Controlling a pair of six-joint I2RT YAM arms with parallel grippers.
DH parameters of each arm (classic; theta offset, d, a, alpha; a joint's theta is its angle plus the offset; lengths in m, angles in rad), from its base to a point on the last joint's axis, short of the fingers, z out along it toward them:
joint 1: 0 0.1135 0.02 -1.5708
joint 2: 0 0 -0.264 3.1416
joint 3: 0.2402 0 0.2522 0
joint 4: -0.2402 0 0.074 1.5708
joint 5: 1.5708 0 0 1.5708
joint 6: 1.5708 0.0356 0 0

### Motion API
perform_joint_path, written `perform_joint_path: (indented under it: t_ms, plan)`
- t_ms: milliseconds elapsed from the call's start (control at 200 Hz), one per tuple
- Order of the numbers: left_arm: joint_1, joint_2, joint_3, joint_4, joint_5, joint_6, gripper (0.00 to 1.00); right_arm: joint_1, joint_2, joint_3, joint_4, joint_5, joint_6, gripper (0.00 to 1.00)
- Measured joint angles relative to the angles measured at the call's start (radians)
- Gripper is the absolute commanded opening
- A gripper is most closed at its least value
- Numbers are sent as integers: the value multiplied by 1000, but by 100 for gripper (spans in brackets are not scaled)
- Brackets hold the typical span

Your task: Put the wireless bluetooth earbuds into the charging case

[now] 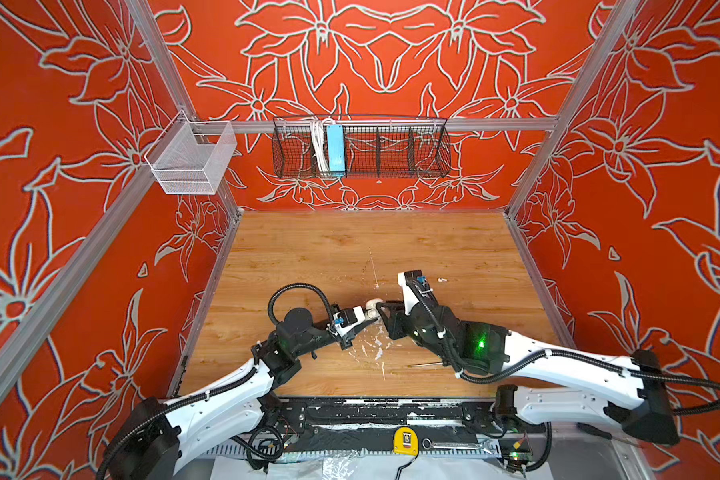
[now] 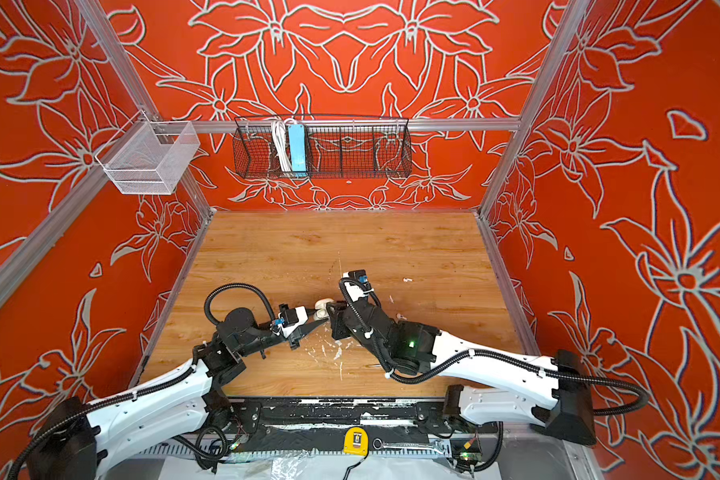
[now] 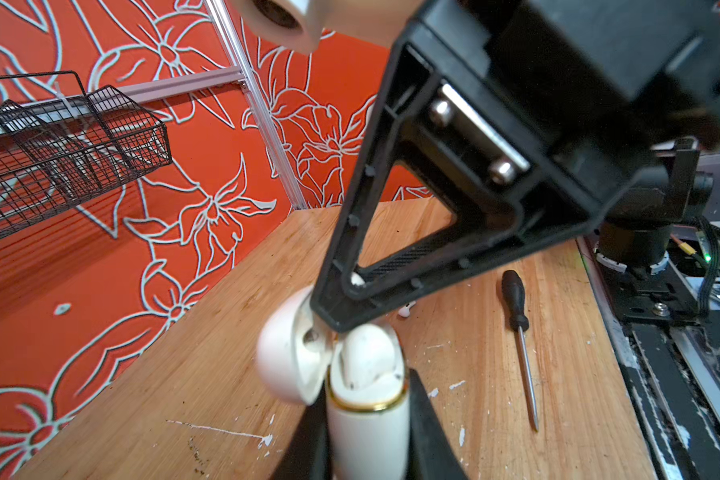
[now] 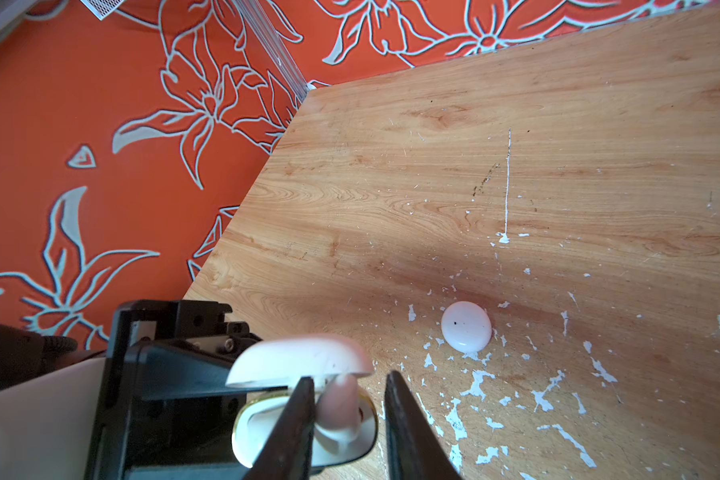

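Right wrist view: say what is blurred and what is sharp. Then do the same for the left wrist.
Right wrist view: the charging case and earbud near the lens are blurred, the table grain sharp. Left wrist view: the right gripper goes soft toward its base, the screwdriver is crisp.

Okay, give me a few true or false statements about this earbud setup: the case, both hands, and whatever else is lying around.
1. The left hand is shut on the charging case. True.
2. The case lid is closed. False: it stands open, with an earbud sitting in the base.
3. A screwdriver lies on the table. True.
4. The right hand grips the screwdriver. False: it is open at the case, its fingers either side of the earbud.
5. The black wire basket is empty. False: it holds a blue box and a white cable.
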Motion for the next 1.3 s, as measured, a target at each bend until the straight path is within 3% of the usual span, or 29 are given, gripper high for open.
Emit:
perform_joint_path:
  t_ms: [756,876,996,1301]
  plan:
    - [0,30,11,-25,43,-13,0,5,2,19,-70,-9,-169,12]
    - [6,39,29,-43,48,-26,0,4,-2,9,-47,-35,-240,12]
    - [14,52,36,-53,76,-45,0,3,-38,-60,31,-56,-328,4]
    - [30,63,40,-76,183,-65,0,3,-135,-206,177,-143,-580,4]
